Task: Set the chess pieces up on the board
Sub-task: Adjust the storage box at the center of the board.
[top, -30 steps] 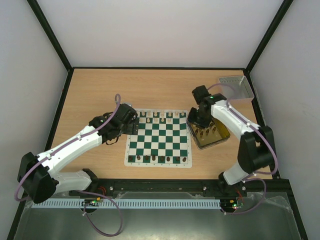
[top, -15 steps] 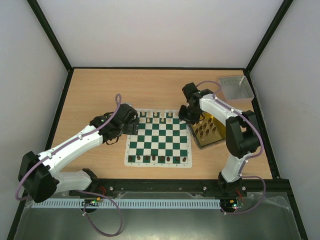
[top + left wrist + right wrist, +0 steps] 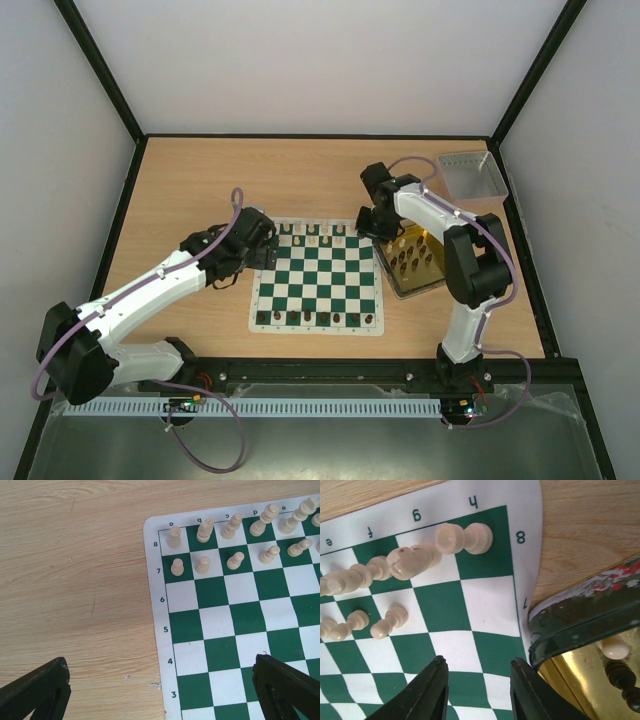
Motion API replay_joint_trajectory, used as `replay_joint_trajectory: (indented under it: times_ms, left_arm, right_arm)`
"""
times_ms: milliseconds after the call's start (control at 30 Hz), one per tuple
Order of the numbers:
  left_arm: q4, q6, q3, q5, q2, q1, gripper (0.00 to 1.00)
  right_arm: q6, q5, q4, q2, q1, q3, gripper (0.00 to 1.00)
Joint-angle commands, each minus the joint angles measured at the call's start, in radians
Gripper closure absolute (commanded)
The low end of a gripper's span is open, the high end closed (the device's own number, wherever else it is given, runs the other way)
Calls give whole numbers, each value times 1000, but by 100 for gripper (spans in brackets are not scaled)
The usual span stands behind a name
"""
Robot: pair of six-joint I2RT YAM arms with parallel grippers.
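Observation:
The green and white board [image 3: 316, 290] lies mid-table. Cream pieces [image 3: 318, 236] stand along its far two rows and dark brown pieces [image 3: 315, 318] along its near row. My right gripper [image 3: 368, 228] hovers over the board's far right corner, open and empty [image 3: 479, 680], above the bare squares in front of the cream piece on h8 [image 3: 465, 537]. My left gripper [image 3: 262, 246] is wide open and empty [image 3: 160, 690] over the board's far left edge [image 3: 161, 630], near the cream pieces there [image 3: 177, 567].
A yellow tray [image 3: 440, 272] holding several more pieces sits against the board's right edge; its dark rim [image 3: 580, 625] is just right of my right fingers, with a cream piece [image 3: 614, 647] and a dark piece [image 3: 622, 677] inside. A grey tray [image 3: 470, 175] stands at the far right.
My right gripper has moved from above the yellow tray leftward and farther away, to the board's far right corner. The left arm has not moved.

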Motion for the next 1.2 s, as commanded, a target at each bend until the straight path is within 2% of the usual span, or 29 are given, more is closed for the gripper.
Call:
replay_joint_trajectory:
  times_ms: [0, 467, 700, 767, 867, 933, 1167]
  left_arm:
    - [-5, 6, 3, -13, -4, 3, 1]
    - [-4, 7, -1, -14, -12, 3, 1]
    - [-1, 7, -4, -11, -12, 3, 1]
    - [-1, 7, -5, -11, -13, 3, 1]
    - [2, 9, -5, -11, -15, 3, 1]
    - [3, 8, -5, -11, -14, 3, 1]
    - [6, 7, -7, -7, -12, 3, 1]
  right_arm:
    - [-14, 66, -39, 24, -2, 32, 65]
    - [-11, 87, -28, 26, -69, 24, 65]
    - [22, 172, -65, -64, -128, 76, 64]
    - [44, 227, -89, -100, -154, 70, 56]
    - [82, 313, -115, -151, -204, 31, 38]
    - [118, 369, -128, -180, -244, -5, 31]
    - [173, 387, -87, -237, -411, -133, 28]
